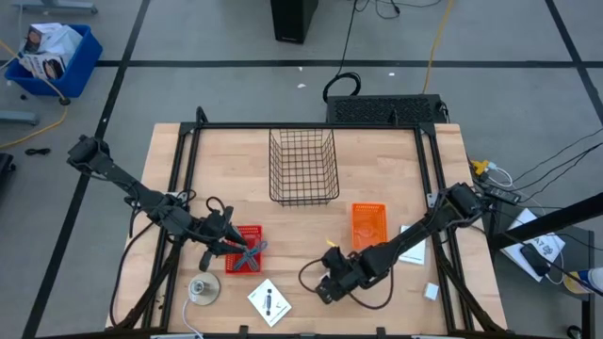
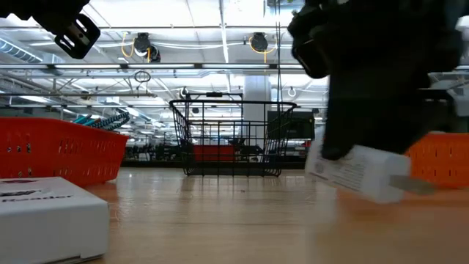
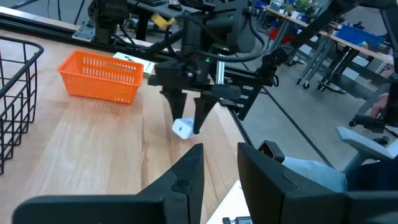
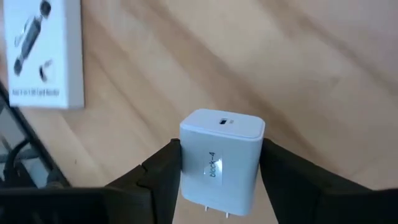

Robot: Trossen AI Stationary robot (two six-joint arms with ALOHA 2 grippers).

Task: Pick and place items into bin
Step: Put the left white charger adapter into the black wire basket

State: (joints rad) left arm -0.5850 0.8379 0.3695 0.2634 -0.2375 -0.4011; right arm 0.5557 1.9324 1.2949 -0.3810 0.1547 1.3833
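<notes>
- Looking down in the high view, my right gripper is low over the table's front, well short of the wire bin, which looks empty. My left gripper waits by the red tray; a card lies near.
- Low view: a white cube hangs tilted above the wood.
- Left wrist view: my left fingers stand partly apart, holding nothing.
- Right wrist view: my right fingers clamp the cube's sides.
- Judging by this, nothing is binned yet; nearly everything remains.
</notes>
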